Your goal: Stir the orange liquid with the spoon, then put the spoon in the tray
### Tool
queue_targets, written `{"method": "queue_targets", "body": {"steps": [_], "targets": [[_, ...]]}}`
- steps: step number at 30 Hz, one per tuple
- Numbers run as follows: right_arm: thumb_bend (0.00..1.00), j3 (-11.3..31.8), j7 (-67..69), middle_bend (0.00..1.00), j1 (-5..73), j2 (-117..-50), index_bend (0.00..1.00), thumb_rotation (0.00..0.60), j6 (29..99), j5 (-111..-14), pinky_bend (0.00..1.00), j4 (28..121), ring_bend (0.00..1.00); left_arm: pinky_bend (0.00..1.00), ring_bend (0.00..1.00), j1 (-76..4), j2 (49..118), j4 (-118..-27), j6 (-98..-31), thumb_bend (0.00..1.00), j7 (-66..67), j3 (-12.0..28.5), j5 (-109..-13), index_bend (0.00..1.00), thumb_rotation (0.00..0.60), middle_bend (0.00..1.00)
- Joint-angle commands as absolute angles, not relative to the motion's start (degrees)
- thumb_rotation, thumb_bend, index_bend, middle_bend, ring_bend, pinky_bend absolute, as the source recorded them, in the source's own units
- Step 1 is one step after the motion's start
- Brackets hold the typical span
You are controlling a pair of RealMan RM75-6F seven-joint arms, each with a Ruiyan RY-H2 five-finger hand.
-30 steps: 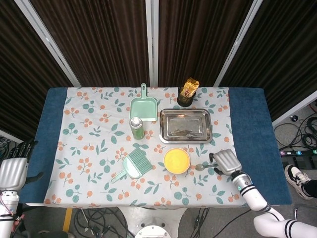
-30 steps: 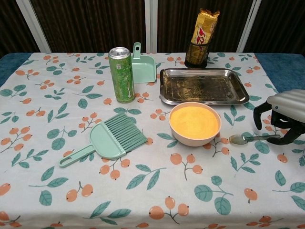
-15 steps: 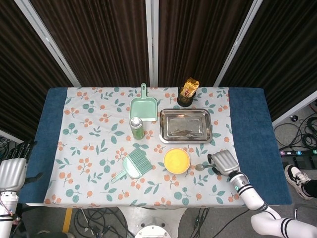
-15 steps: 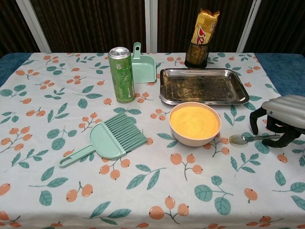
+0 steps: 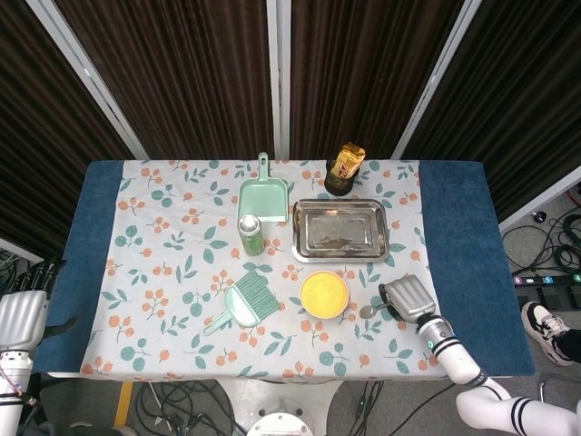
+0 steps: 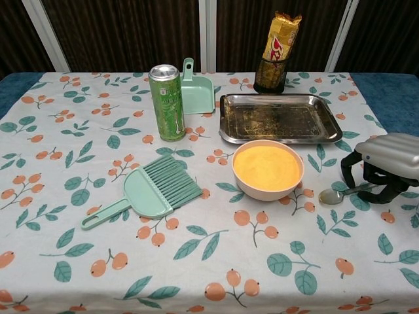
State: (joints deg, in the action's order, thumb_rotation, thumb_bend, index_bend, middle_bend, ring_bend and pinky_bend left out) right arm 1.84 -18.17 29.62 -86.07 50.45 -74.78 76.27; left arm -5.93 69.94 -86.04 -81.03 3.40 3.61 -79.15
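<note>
One hand at the spoon.
Right hand (image 6: pixel 386 167) curls over the spoon (image 6: pixel 340 193) handle beside the bowl (image 6: pixel 268 169) of orange liquid; whether it grips is unclear.

Spoon (image 6: pixel 337 194) flat beside orange-filled bowl (image 6: pixel 268 170)

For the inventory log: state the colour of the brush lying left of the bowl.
The brush is mint green all over; the chest view shows it best.

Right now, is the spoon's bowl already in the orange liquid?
No, the spoon lies on the tablecloth beside the bowl, under the right hand.
</note>
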Motion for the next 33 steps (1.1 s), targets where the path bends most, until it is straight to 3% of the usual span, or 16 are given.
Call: {"method": "queue_targets", "body": {"steps": [1,8,16,22,28,33], "targets": [[0.33,1.83,-18.41,0.96,29.60,-85.84,0.57,0.600,50.86,-74.74,1.00,76.69,1.00,0.18,0.12,-5.86,69.96,-85.96,-81.12,0.00,3.28,3.57,-79.23,0.16,0.600,0.16],[0.33,3.02,-19.58,0.96,30.69,-81.53,0.57,0.600,52.71,-76.15,1.00,82.40,1.00,0.18,0.12,-5.74,69.83,-85.76,-81.40,0.00,2.81,3.60,-79.46,0.16,0.600,0.16],[0.34,7.86,-23.11,0.97,37.26,-75.64,0.58,0.600,48.79,-75.05,1.00,91.33,1.00,0.18,0.12,-5.42,69.45,-85.97,-82.06,0.00,2.34,3.53,-79.93,0.16,0.600,0.16],[0.34,9.51,-28.36,0.97,42.98,-79.24,0.58,0.600,43.70,-69.39,1.00,90.27,1.00,0.18,0.12,-5.17,69.21,-86.11,-82.44,0.00,2.09,3.60,-79.96,0.16,0.600,0.16],[0.34,7.64,-33.84,0.97,46.99,-84.23,0.58,0.600,40.36,-63.60,1.00,85.60,1.00,0.18,0.12,-5.06,69.18,-85.71,-82.21,0.00,1.42,3.48,-79.92,0.16,0.600,0.16],[0.31,6.22,-36.02,0.97,47.96,-85.99,0.45,0.600,41.51,-61.98,1.00,84.62,1.00,0.18,0.12,-4.82,69.28,-85.26,-82.05,0.00,0.85,3.42,-79.61,0.16,0.600,0.16]]}}
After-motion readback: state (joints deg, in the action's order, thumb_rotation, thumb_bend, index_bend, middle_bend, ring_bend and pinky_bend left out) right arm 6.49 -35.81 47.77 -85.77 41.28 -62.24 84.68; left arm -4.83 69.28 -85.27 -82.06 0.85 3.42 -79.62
